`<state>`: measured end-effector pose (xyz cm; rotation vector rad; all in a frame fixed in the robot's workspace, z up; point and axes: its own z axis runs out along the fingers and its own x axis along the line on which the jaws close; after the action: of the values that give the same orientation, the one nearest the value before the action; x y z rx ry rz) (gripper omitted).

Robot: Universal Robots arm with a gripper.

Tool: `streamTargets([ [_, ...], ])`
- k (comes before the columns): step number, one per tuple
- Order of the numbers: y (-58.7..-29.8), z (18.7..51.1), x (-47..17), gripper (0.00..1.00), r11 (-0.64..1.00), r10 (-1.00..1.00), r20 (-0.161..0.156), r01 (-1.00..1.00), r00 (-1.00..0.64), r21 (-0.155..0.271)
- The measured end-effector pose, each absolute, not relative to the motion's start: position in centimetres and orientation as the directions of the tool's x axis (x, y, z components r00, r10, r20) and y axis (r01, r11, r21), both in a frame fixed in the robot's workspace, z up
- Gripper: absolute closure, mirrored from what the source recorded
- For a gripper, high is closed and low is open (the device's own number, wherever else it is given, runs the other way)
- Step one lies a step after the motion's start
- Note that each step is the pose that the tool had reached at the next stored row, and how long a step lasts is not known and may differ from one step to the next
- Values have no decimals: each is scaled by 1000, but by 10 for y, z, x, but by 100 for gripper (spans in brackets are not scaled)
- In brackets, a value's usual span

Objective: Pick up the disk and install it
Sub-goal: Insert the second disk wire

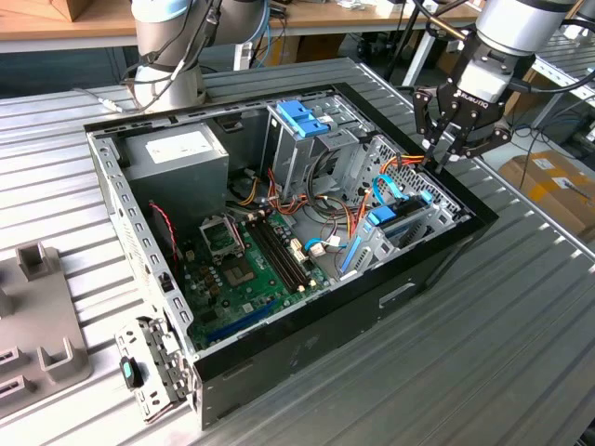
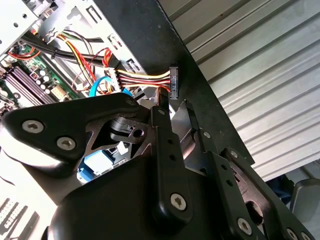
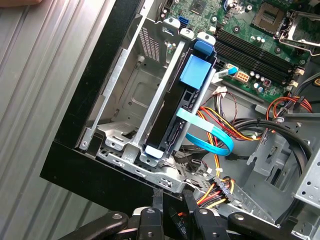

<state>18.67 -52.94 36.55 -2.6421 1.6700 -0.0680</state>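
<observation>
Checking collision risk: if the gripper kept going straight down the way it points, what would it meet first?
Probably the bundle of power cables just below the gripper, at the case's corner; depth is unclear.

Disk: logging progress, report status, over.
Gripper above case corner. Disk on edge in drive bay. Power connector close by gripper.

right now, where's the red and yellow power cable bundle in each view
Exterior view: power cable bundle by the case wall on the exterior view's right, just beneath the gripper.
Second wrist view: crossing mid-picture to a black connector.
First wrist view: low, close to the gripper.
Shared landmark: the flat blue cable beside it.
</observation>
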Motion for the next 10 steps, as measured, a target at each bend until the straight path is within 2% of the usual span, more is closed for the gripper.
streamTargets([
  [10,-529,365,187,70,-458,-889,29,-888,458,-36],
])
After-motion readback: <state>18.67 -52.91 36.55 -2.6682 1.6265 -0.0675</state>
